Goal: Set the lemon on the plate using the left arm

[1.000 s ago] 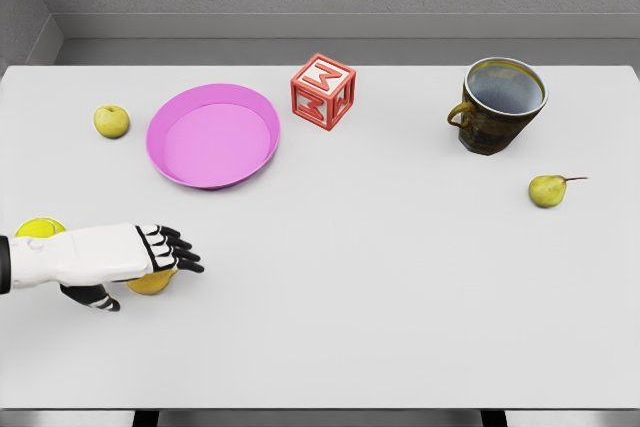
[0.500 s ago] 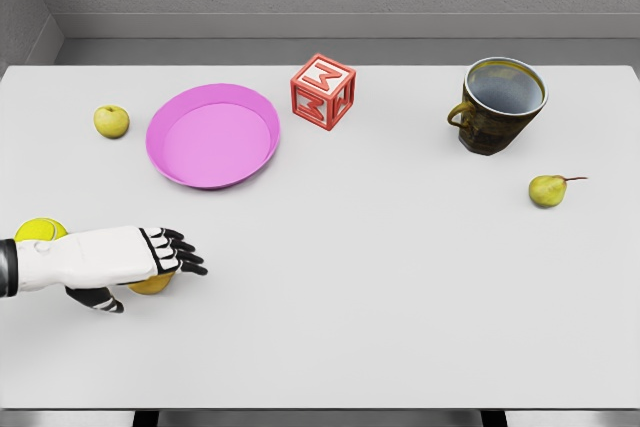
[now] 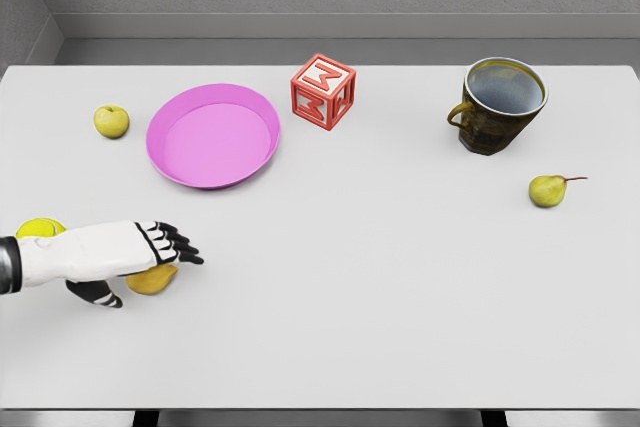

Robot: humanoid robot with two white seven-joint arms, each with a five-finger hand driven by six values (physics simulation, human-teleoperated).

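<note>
A yellow-orange lemon (image 3: pixel 152 281) lies on the white table (image 3: pixel 380 277) near the lower left. My left hand (image 3: pixel 148 269) hovers right over it and covers its upper part. The black-tipped fingers (image 3: pixel 180 244) are stretched out past the lemon and the thumb (image 3: pixel 103 296) sits below it on the near side, so the hand is open and holds nothing. The pink plate (image 3: pixel 213 135) stands further back, up and to the right of the hand, with nothing in it. The right arm does not show.
A yellow tennis ball peeks out behind my left forearm. A small yellow-green apple (image 3: pixel 111 121) sits left of the plate. A red letter block (image 3: pixel 323 91) stands right of the plate. A dark mug (image 3: pixel 497 104) and a pear (image 3: pixel 548 190) are at the right.
My left hand has drawn slightly back to the left and lifted a little, so more of the lemon shows under it. The lemon has not moved.
</note>
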